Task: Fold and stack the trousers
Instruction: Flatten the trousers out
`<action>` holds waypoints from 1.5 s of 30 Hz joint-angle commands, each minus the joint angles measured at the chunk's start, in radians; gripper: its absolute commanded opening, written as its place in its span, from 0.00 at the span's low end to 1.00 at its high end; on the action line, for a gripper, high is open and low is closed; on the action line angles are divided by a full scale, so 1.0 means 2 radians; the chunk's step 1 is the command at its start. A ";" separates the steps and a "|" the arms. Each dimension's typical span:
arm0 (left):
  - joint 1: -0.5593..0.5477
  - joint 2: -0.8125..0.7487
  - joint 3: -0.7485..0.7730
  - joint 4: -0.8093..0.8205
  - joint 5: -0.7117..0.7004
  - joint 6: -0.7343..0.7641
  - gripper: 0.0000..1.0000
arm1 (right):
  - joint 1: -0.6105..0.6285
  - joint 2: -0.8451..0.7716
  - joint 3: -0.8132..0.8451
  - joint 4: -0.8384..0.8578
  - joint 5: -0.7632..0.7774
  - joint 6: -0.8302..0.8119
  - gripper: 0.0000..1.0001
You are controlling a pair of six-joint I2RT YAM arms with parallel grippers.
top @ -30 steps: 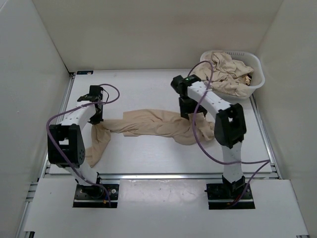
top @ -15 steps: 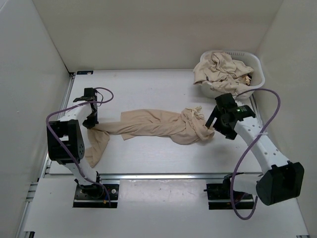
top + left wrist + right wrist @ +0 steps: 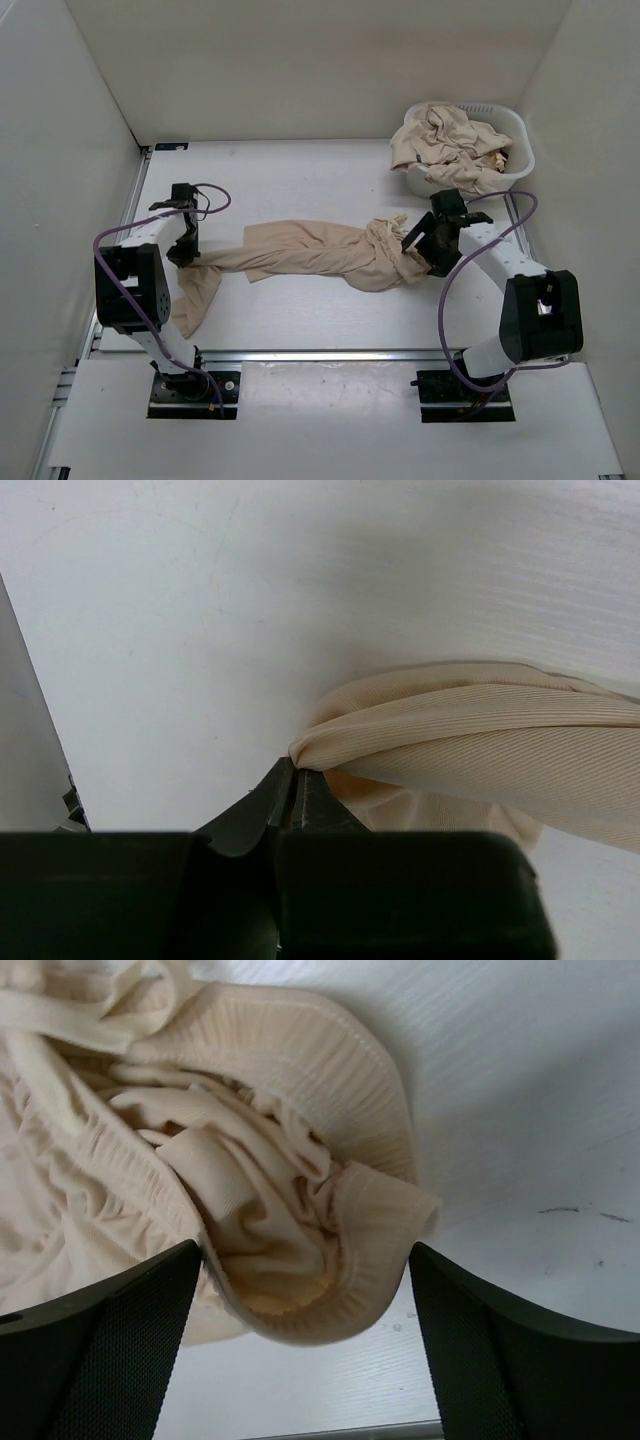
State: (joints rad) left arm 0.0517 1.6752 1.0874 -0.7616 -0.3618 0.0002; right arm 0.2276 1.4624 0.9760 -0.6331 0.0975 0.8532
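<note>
Centrally on the white table (image 3: 300, 180): one pair of beige-tan trousers (image 3: 310, 255), stretched left to right, legs twisted into a narrow band toward the left, gathered elastic waistband bunched in a ruffled heap at the right end. One leg end trailing down toward the near-left edge, folded back on itself.

Left gripper (image 3: 184, 250) clamped tight on the trousers near a leg end; from the left wrist view, ribbed fabric pinched between the closed black fingertips (image 3: 292, 790), cloth fanning out to the right just above the tabletop.

Right gripper (image 3: 420, 250) spread wide, hovering right at the bunched waistband, holding nothing. From the right wrist view, both black textured fingers (image 3: 110, 1350) apart at the frame's lower corners, the waistband's ribbed hem curled between them. Cannot tell whether the fingers touch the cloth.

Far right corner: a white plastic laundry basket (image 3: 515, 135), heaped with more crumpled beige-tan trousers (image 3: 450, 145), some spilling over the near rim. Purple cables (image 3: 455, 300) looping along both arms.
</note>
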 commanded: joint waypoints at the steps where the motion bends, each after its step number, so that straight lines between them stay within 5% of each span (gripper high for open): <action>1: 0.003 -0.028 -0.005 -0.001 0.002 0.000 0.14 | -0.013 0.009 -0.021 0.042 -0.039 0.051 0.88; 4: 0.003 -0.028 -0.005 -0.001 -0.002 0.000 0.14 | -0.018 0.014 -0.027 0.053 -0.039 0.058 0.73; 5: 0.003 -0.028 -0.005 -0.001 -0.002 0.000 0.14 | -0.018 0.014 -0.027 0.053 -0.043 0.058 0.50; 8: 0.003 -0.028 -0.005 -0.001 -0.007 0.000 0.14 | -0.018 0.014 -0.007 0.016 -0.032 0.053 0.10; 10: 0.016 -0.028 0.007 -0.001 -0.013 0.000 0.14 | -0.018 0.014 0.027 -0.043 -0.018 0.044 0.00; 16: 0.095 -0.011 0.106 0.003 -0.030 0.000 0.14 | -0.029 -0.064 0.096 -0.176 -0.023 -0.021 0.00; 20: 0.128 0.011 0.171 0.003 -0.040 0.000 0.14 | -0.064 -0.144 0.068 -0.252 -0.059 -0.044 0.00; 29: 0.128 0.059 0.280 -0.002 -0.061 0.000 0.14 | -0.153 -0.188 -0.111 -0.220 -0.187 -0.080 0.00; 35: 0.128 0.064 0.331 -0.017 -0.061 0.000 0.14 | -0.203 -0.171 -0.071 -0.219 -0.251 -0.127 0.00; 38: 0.128 0.060 0.341 -0.022 -0.050 0.000 0.14 | -0.204 -0.148 0.013 -0.252 -0.227 -0.140 0.00; 40: 0.122 0.055 0.321 -0.039 -0.050 0.000 0.14 | -0.204 -0.137 0.031 -0.275 -0.198 -0.147 0.09; 45: 0.122 0.002 0.187 -0.056 -0.036 0.000 0.14 | -0.249 -0.202 -0.106 -0.275 -0.188 -0.120 0.17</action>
State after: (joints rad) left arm 0.2951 1.7775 1.5944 -0.8104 -0.4335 0.0002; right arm -0.2012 1.1454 0.9058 -1.0828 -0.3202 0.5957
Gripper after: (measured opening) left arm 0.145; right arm 0.132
